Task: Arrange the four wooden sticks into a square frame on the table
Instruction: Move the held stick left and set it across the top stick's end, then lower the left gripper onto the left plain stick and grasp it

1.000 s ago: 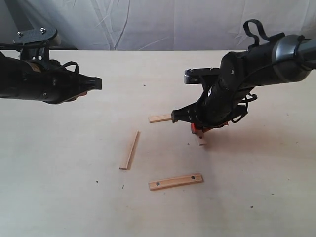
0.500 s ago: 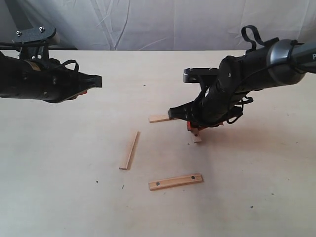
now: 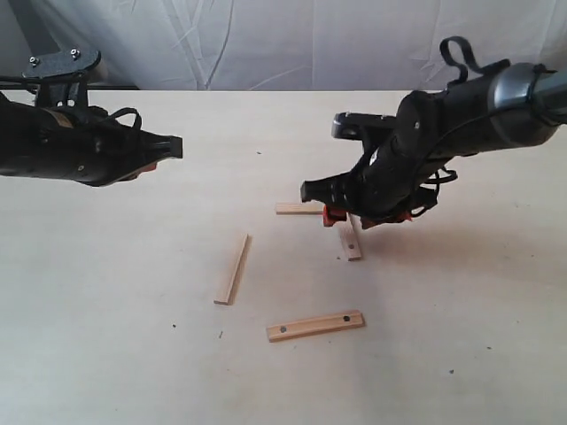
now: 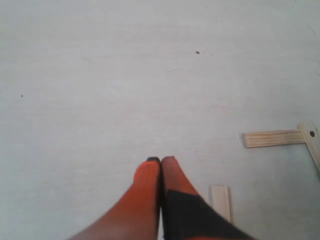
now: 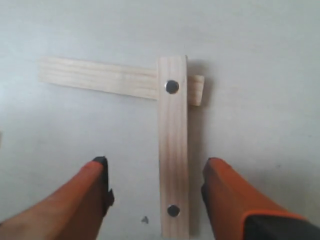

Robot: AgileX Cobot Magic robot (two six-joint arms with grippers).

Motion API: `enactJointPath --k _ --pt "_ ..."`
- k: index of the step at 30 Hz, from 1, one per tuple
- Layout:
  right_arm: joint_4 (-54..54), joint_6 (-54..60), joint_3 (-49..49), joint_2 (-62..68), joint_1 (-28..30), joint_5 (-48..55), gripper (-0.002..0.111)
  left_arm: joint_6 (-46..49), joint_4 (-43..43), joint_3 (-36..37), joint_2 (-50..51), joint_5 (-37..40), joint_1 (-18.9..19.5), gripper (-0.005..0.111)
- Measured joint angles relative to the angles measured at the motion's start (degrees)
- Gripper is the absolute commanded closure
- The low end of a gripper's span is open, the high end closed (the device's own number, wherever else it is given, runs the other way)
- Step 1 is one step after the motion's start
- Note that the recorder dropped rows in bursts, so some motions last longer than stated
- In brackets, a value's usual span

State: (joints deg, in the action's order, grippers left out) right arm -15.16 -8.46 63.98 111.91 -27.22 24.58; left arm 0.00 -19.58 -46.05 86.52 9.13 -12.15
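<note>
Four wooden sticks lie on the table (image 3: 461, 354). In the right wrist view a stick with two dark dots (image 5: 173, 150) lies flat, its far end crossing over the end of a plain stick (image 5: 100, 78) to make an L corner. My right gripper (image 5: 156, 177) is open and straddles the dotted stick without touching it. From the exterior, this pair sits at mid-table (image 3: 353, 241), partly under the right gripper (image 3: 341, 217). A third stick (image 3: 232, 269) lies slanted to the left, and a fourth (image 3: 315, 326) lies nearer the front. My left gripper (image 4: 161, 161) hovers shut and empty.
The left arm (image 3: 71, 146) hangs over the table's left side, away from the sticks. A white cloth backdrop (image 3: 283, 40) stands behind the table's far edge. The left wrist view shows the corner pair (image 4: 272, 138) and one stick end (image 4: 220, 200).
My right gripper has opened and let go of the dotted stick, which now lies flat across the end of the far stick. The left arm has not moved.
</note>
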Motion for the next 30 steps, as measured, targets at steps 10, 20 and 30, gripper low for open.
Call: enactJointPath --k 10,20,30 --pt "0.4 1.9 0.1 -9.5 13.6 14.0 0.053 1.0 0.3 0.0 1.2 4.0 -9.2 0.069" --pt "1.0 5.9 -5.3 -20.4 20.1 14.4 0.053 1.1 0.4 -2.9 15.0 4.5 -14.9 0.068" --pt "2.2 7.2 -9.5 -21.1 20.1 11.1 0.053 0.0 1.6 -7.2 22.1 7.4 -15.3 0.081"
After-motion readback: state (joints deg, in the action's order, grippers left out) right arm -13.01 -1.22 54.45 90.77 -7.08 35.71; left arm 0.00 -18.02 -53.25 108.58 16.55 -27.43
